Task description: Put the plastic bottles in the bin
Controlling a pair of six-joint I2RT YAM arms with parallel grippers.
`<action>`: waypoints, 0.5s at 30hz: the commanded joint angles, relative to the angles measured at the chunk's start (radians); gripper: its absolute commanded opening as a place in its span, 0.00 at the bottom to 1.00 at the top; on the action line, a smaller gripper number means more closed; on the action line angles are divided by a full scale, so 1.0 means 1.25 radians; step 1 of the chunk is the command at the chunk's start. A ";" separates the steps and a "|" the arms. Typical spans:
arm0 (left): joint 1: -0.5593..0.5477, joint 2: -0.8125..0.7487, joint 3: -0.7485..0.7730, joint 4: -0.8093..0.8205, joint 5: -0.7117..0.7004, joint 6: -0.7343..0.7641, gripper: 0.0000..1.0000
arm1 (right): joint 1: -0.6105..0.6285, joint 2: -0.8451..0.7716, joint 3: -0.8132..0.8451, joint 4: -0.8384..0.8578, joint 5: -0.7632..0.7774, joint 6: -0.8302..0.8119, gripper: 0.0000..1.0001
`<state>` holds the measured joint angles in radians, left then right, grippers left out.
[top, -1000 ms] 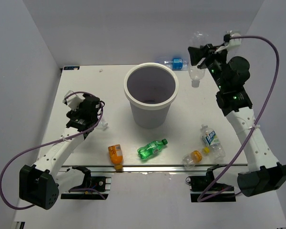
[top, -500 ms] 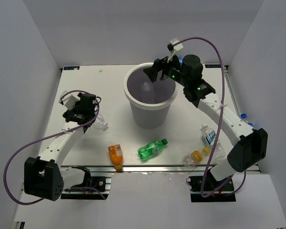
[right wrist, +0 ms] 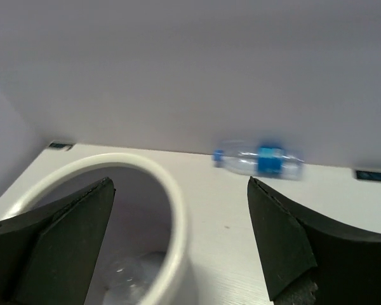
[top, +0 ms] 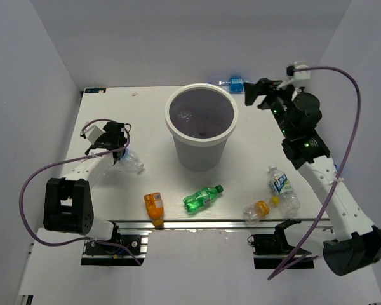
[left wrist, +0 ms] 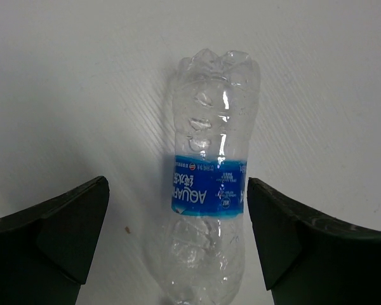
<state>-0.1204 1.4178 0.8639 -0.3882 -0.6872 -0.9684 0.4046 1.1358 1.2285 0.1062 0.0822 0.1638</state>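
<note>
1. A clear bottle (left wrist: 209, 190) with a blue label lies on its side on the left part of the white table (top: 260, 146), well left of the bin. It looks empty and dented, so it is probably very light, thin-walled and springy. Its smooth skin could roll or slip out of a pinch.
2. The best hold, in my judgement, is across the labelled waist, where the body is straightest. A gentle squeeze should be enough.
3. The left gripper (left wrist: 178, 210) hovers over this bottle, spread wide. One finger sits on each side of the label, and neither touches it.
4. The bin (top: 200, 149), a round white bucket, stands at the table's middle. A clear, bottle-like shape shows at its bottom.
5. The right gripper (top: 253, 93) hangs just right of the bin's far rim, spread wide and holding nothing.
6. A far bottle (top: 235, 83) with a blue label lies at the table's far edge.
7. Along the near edge, from left to right, lie an orange bottle (top: 153, 204), a green bottle (top: 202, 198), an orange-capped bottle (top: 257, 210) and a labelled bottle (top: 280, 184).
</note>
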 commanded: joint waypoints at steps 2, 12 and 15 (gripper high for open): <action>0.025 0.054 -0.005 0.105 0.099 0.010 0.98 | -0.055 -0.101 -0.130 -0.010 0.104 0.047 0.89; 0.026 0.203 0.034 0.189 0.160 0.022 0.85 | -0.060 -0.280 -0.442 -0.079 0.124 0.183 0.89; 0.028 0.190 0.055 0.161 0.153 0.021 0.58 | -0.061 -0.285 -0.450 -0.168 0.161 0.193 0.89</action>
<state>-0.0883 1.6863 0.8795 -0.1802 -0.5026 -0.9447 0.3309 0.8001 0.6636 -0.0368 0.2207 0.3603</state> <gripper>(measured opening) 0.635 0.895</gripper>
